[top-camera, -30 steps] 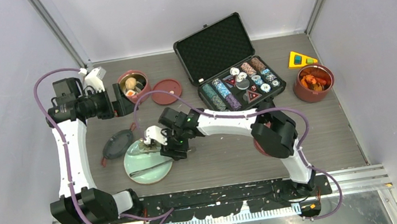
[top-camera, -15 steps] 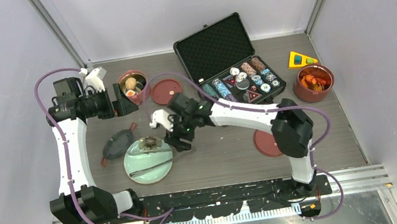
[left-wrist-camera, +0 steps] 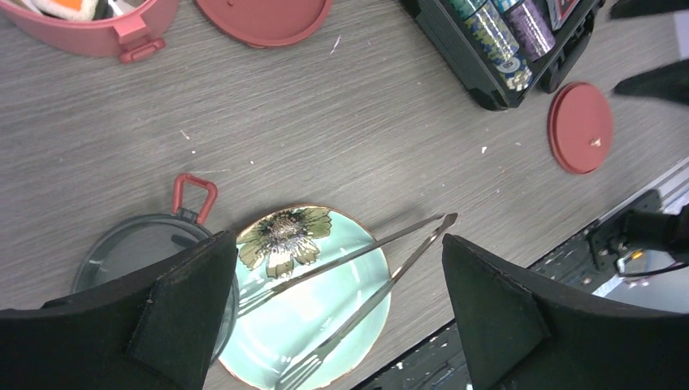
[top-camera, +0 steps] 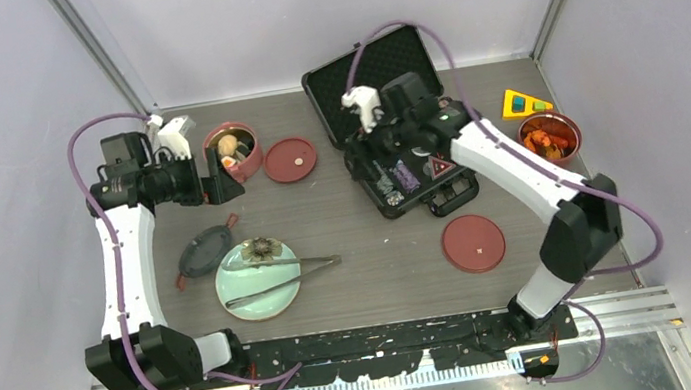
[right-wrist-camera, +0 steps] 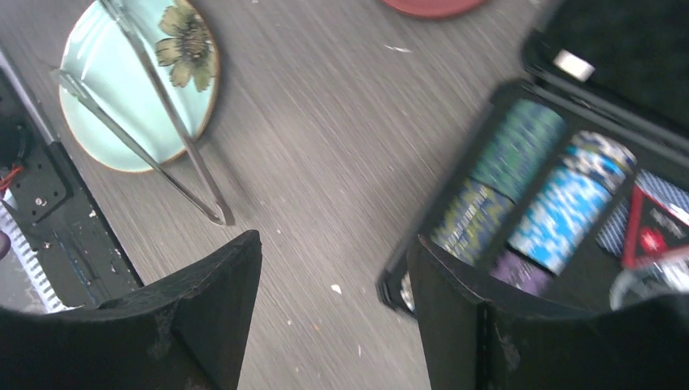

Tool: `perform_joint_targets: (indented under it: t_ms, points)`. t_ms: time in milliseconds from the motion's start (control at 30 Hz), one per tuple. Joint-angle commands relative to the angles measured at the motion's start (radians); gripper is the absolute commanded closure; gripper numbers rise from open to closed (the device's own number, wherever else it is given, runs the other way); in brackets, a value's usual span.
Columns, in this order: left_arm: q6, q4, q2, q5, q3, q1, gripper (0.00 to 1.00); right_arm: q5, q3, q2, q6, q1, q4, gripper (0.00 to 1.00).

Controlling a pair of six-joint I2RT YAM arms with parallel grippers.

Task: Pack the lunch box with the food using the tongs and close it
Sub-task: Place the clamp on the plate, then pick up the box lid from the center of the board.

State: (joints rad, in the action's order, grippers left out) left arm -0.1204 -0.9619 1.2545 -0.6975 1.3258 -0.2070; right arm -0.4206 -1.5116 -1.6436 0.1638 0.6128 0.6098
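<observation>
Black fingers of the left claw [left-wrist-camera: 341, 252] are held wide apart with nothing between them. Beneath them the tongs [left-wrist-camera: 349, 262] are seen lying across the plate [top-camera: 237, 282], joined end out over the counter [top-camera: 379, 251]. The grey lid [left-wrist-camera: 130, 248] is partly hidden behind one finger, and the bowl [left-wrist-camera: 89, 32] is cut off by the frame's edge. The right claw [right-wrist-camera: 335, 244] is likewise spread and empty above the case [right-wrist-camera: 617, 49], which is blurred and cropped. The left arm is run up the counter's left side, its wrist turned toward the bowl. The right arm is stretched diagonally over the case, covering some chips.
</observation>
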Motion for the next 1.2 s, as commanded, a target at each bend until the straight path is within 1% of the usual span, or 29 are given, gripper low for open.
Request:
perform_joint_targets:
  t_ms: [0,100,300,433,500,633,700,800,900,967,1167]
  points:
    - [-0.071,0.025,0.004,0.05,0.028,0.06,0.0,-0.021,0.039,0.154,-0.014,-0.09,0.097,0.29]
    - [-0.093,0.02,0.006,0.09,0.028,0.126,0.0,0.012,0.073,0.232,0.061,-0.16,0.231,0.3]
    - [-0.11,0.028,0.016,0.134,0.014,0.271,0.0,0.051,0.175,0.383,0.244,-0.394,0.495,0.31]
    - [-0.115,0.046,0.027,0.149,-0.002,0.335,0.0,0.098,0.272,0.432,0.356,-0.544,0.603,0.33]
    - [-0.11,0.05,0.035,0.148,-0.005,0.356,0.0,0.107,0.341,0.441,0.421,-0.595,0.634,0.37]
    - [-0.096,0.069,0.034,0.139,-0.022,0.378,0.0,0.122,0.519,0.517,0.479,-0.599,0.601,0.47]
    - [-0.091,0.075,0.028,0.14,-0.029,0.382,0.0,0.13,0.563,0.527,0.496,-0.588,0.596,0.5]
    - [-0.089,0.075,0.021,0.134,-0.032,0.383,0.0,0.172,0.619,0.532,0.495,-0.542,0.553,0.52]
    - [-0.089,0.079,0.009,0.128,-0.045,0.388,0.0,0.27,0.674,0.534,0.468,-0.458,0.477,0.52]
    - [-0.089,0.081,0.004,0.133,-0.054,0.39,0.0,0.308,0.701,0.529,0.452,-0.419,0.435,0.52]
    - [-0.094,0.077,-0.003,0.141,-0.062,0.389,0.0,0.329,0.727,0.49,0.417,-0.376,0.367,0.53]
